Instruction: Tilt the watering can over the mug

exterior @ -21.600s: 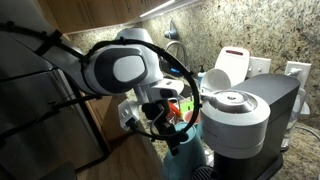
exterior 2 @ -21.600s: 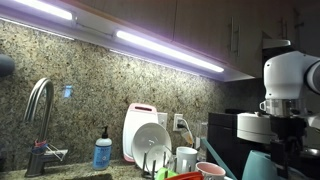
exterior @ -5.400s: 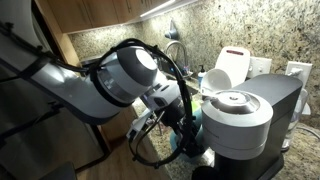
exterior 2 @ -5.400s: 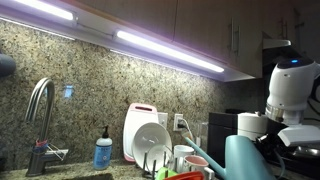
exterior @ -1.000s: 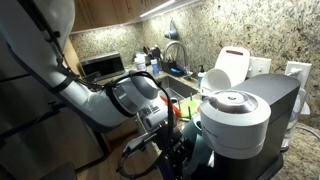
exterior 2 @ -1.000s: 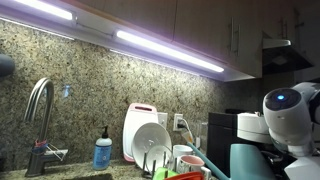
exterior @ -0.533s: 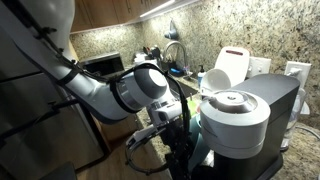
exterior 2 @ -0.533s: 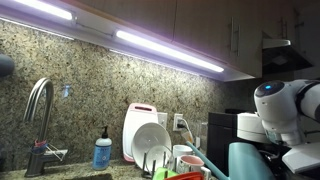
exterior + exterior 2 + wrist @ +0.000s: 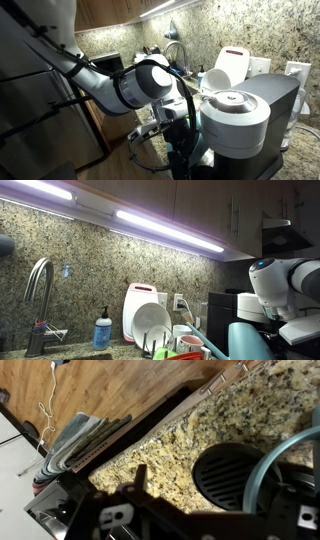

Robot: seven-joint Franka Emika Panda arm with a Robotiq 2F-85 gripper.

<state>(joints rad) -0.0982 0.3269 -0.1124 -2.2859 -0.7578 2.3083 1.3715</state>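
The teal-blue watering can (image 9: 249, 342) stands slightly tipped at the lower right, in front of the grey-and-black coffee machine (image 9: 240, 115). A sliver of it shows beside the arm in an exterior view (image 9: 197, 152). Its handle shows as a teal arc in the wrist view (image 9: 272, 460). A white mug (image 9: 185, 337) and a pink mug (image 9: 210, 350) stand left of the can. My gripper (image 9: 228, 472) is on the can's right, handle side, with its fingers wide apart and granite counter, a black grate and the can's handle between them. It holds nothing.
A round black drip grate (image 9: 228, 478) lies on the granite counter (image 9: 170, 445). A dish rack holds white plates (image 9: 152, 320) and a white-and-red cutting board (image 9: 140, 305). There is also a tap (image 9: 38, 290), a blue soap bottle (image 9: 102, 332) and a counter edge with wooden floor beyond (image 9: 120, 390).
My arm has moved only a little over the last second. The can has shifted left and tipped a little towards its spout since earlier.
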